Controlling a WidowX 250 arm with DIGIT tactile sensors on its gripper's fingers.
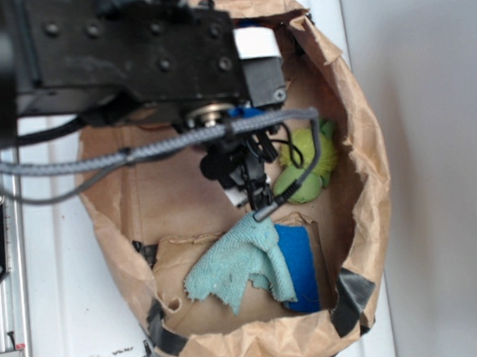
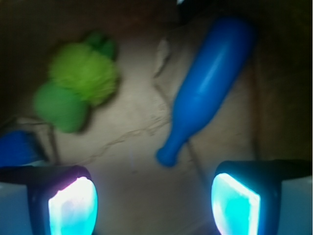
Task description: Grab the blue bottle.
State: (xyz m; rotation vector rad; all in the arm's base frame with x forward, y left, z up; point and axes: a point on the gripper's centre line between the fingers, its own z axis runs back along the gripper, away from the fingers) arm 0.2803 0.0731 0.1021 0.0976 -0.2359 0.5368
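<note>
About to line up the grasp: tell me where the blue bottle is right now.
In the wrist view the blue bottle lies on the brown paper floor, right of centre, neck pointing toward the open gripper, with the green plush to its left.

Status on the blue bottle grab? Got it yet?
Not yet. Done: the arm is over the paper-lined bin, and the wrist view has the blue bottle ahead, lying on its side beside the green plush. In hand: nothing; the gripper is open and empty, with the bottle's mouth just short of it. Left: move onto the bottle, close, lift.
</note>
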